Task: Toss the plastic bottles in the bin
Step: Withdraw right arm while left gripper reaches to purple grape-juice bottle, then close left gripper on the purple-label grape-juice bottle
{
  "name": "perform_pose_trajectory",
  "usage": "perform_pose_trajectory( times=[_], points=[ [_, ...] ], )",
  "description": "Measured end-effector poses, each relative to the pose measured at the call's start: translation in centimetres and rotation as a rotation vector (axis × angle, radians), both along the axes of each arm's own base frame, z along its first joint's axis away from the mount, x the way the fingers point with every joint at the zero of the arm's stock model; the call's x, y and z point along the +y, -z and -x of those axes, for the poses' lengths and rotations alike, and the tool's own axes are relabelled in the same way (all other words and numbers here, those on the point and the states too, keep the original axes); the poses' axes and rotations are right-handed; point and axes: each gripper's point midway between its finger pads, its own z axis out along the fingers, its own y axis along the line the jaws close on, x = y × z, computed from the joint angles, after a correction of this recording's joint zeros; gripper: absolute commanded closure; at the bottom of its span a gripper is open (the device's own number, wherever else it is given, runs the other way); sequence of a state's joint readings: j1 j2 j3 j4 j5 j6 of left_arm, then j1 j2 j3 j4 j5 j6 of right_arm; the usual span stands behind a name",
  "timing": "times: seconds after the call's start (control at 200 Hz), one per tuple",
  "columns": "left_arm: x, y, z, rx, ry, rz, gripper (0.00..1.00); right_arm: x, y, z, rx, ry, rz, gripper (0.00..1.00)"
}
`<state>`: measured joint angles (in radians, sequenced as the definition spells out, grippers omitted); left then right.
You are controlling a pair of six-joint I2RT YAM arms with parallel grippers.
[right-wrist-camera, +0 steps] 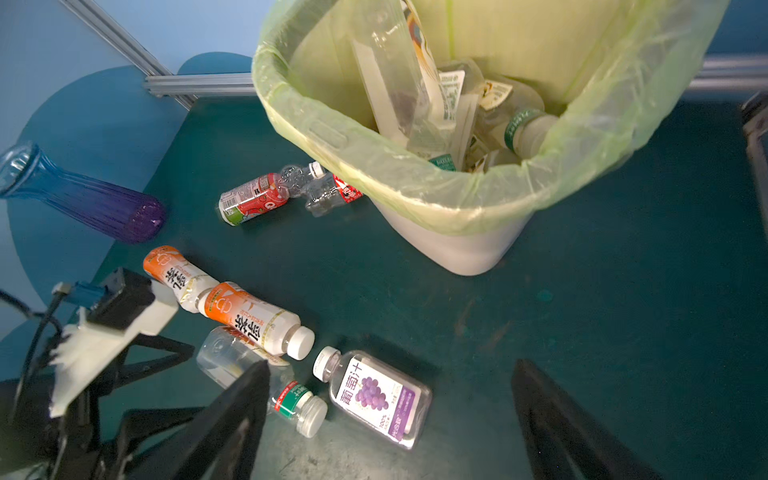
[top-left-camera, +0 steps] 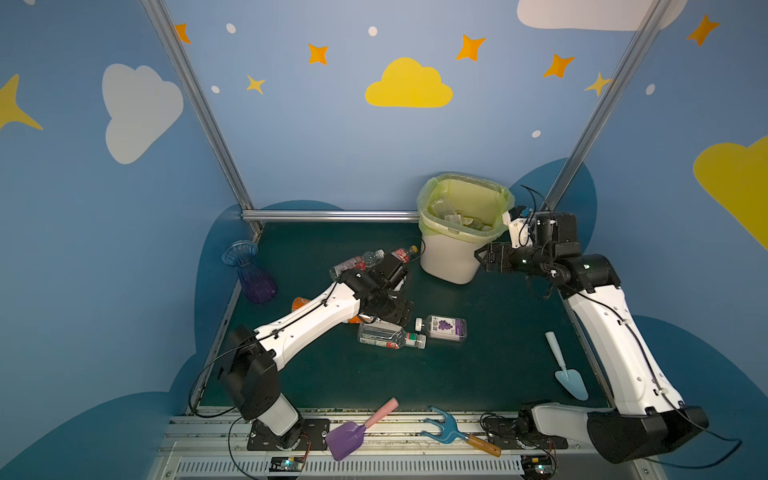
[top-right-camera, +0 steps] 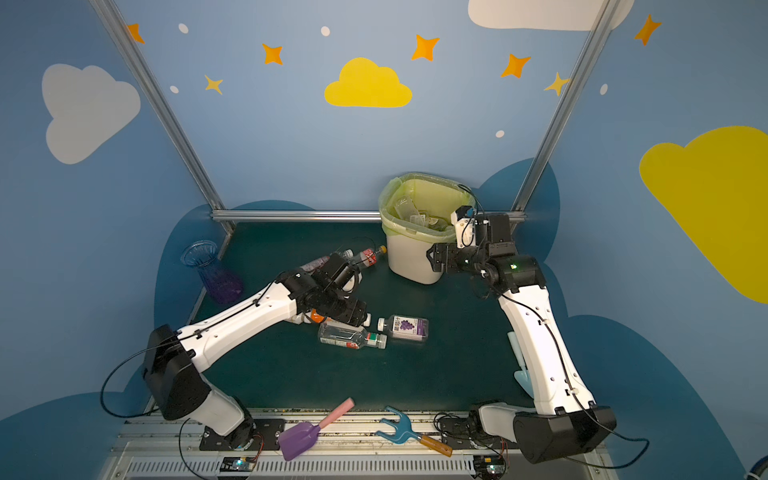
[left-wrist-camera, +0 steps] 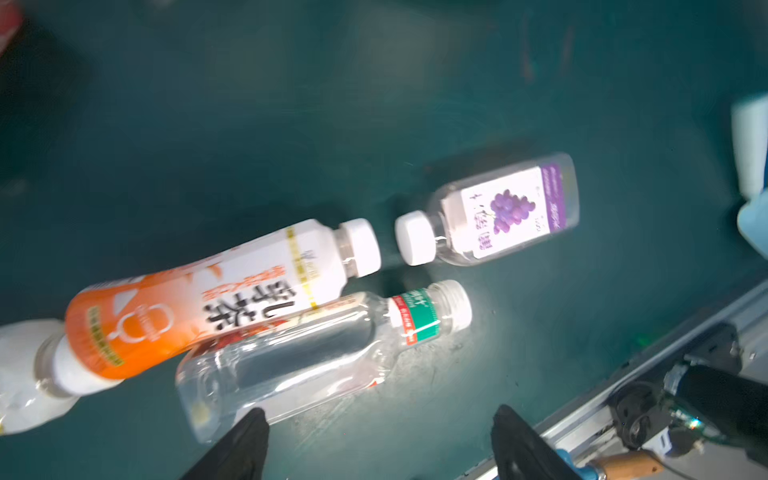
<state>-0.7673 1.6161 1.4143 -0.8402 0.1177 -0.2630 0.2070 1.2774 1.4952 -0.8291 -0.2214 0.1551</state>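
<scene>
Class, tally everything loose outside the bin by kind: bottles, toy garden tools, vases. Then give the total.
Bottles: 6 (orange bottle, second orange bottle, grape bottle, green-band bottle, red-label bottle, crumpled clear bottle)
Toy garden tools: 3 (purple shovel, blue fork, blue trowel)
Vases: 1 (blue-purple vase)
Total: 10

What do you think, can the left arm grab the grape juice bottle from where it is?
Probably yes. The left gripper is open near the clear green-banded bottle, and the grape juice bottle lies close beside that, uncovered, with nothing across the way.
</scene>
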Motion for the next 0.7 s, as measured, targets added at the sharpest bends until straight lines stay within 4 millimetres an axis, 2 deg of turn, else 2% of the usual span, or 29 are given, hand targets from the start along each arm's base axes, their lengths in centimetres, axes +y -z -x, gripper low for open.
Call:
perform_pose_trajectory(
  times=[0.32,0.526,0.701],
  points=[
    [-4.4,1.5,-0.9,-0.016,0.128,-0.033,0.14,-2.6,2.5,0.8,0.14,0.129,-0.148,0.09],
    [-7.9,2.1,-1.2,-0.041,0.244,-0.048,0.12,-4.7,6.1,1.6,0.28,0.206,-0.263,0.1],
    [-9.9,3.2,-1.2,-0.044,0.327,-0.07,0.09,-5.9,8.8,2.4,0.376,0.252,-0.351,0.1]
  ],
)
